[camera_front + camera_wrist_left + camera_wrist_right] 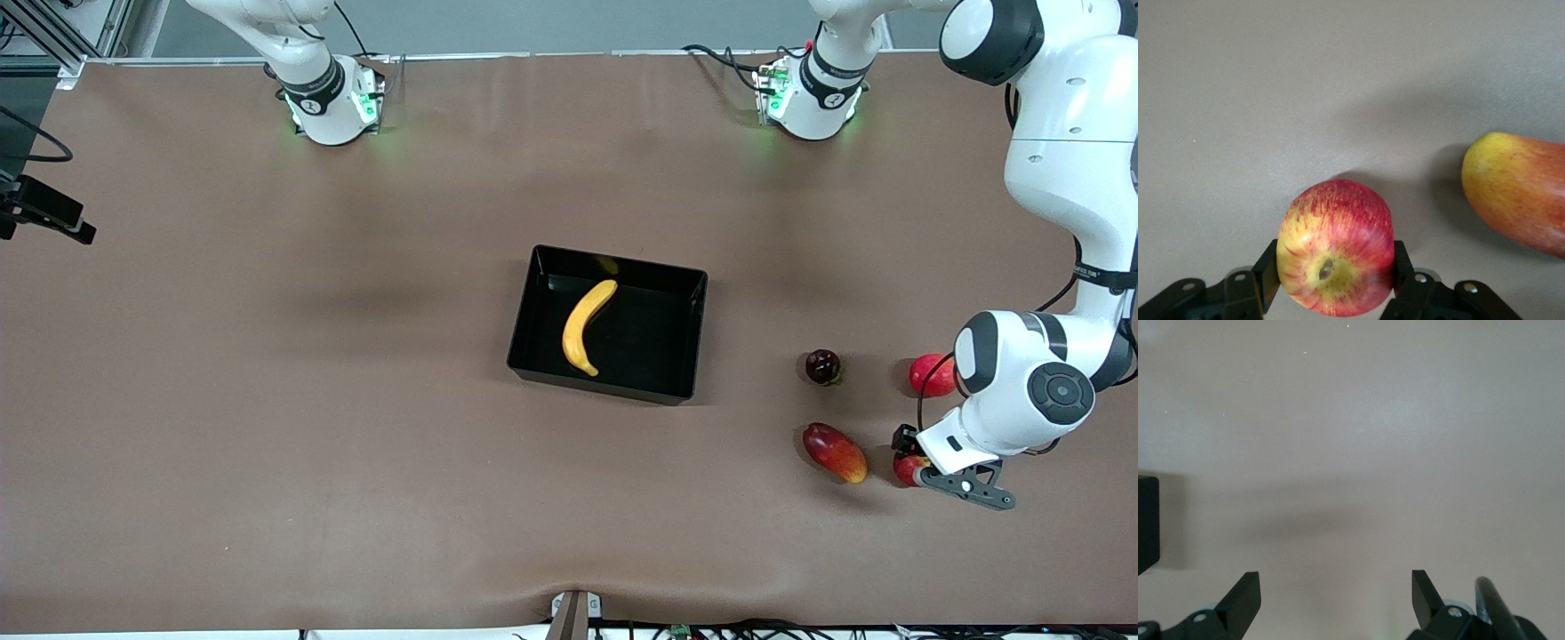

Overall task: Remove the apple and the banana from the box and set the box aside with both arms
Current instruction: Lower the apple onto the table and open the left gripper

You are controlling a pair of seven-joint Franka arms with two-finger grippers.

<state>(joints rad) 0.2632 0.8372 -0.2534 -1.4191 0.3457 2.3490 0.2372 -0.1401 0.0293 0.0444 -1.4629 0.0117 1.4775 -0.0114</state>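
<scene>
On the brown table (267, 400), the left gripper (1335, 280) clamps the small red-and-yellow streaked apple (1335, 248) beside the red-and-yellow mango (1521, 193), which a careless release could bump, while the right gripper (1336, 600) waits wide open, empty

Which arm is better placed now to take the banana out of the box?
The right, probably. Its gripper is open and empty over the table. The left gripper is shut on the apple beside the mango. The banana lies in the box.

Left gripper (1335, 273) low, fingers clamped; right gripper (1336, 597) waiting, fingers wide.
</scene>
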